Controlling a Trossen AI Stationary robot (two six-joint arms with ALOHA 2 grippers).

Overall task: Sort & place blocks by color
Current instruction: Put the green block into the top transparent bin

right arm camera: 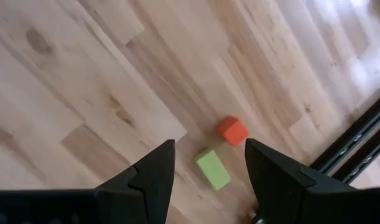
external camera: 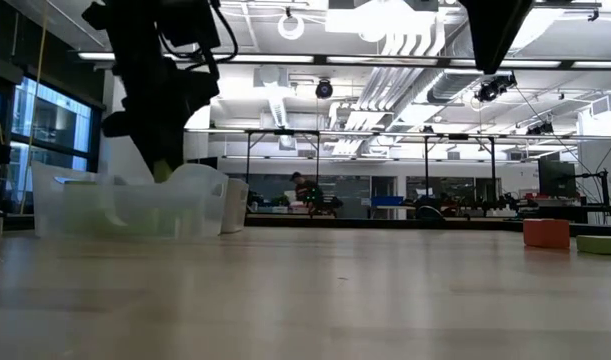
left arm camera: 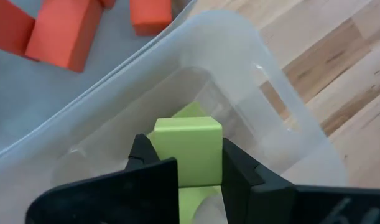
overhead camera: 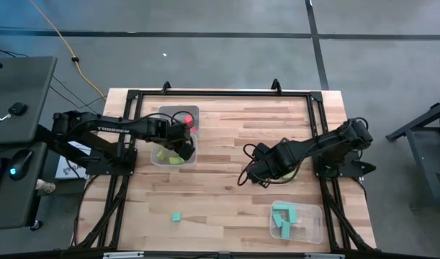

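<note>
Meanwhile, red blocks (left arm camera: pixel 59 34) fill one tub (overhead camera: pixel 178 115).

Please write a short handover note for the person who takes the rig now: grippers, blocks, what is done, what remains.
Left gripper: shut on a lime green block, over the green tub.
Right gripper: open, empty, above a loose red block and green bar.
Done: red blocks in the red tub, teal ones in the teal tub.
Left: release held block; sort those two and the loose teal block.
</note>
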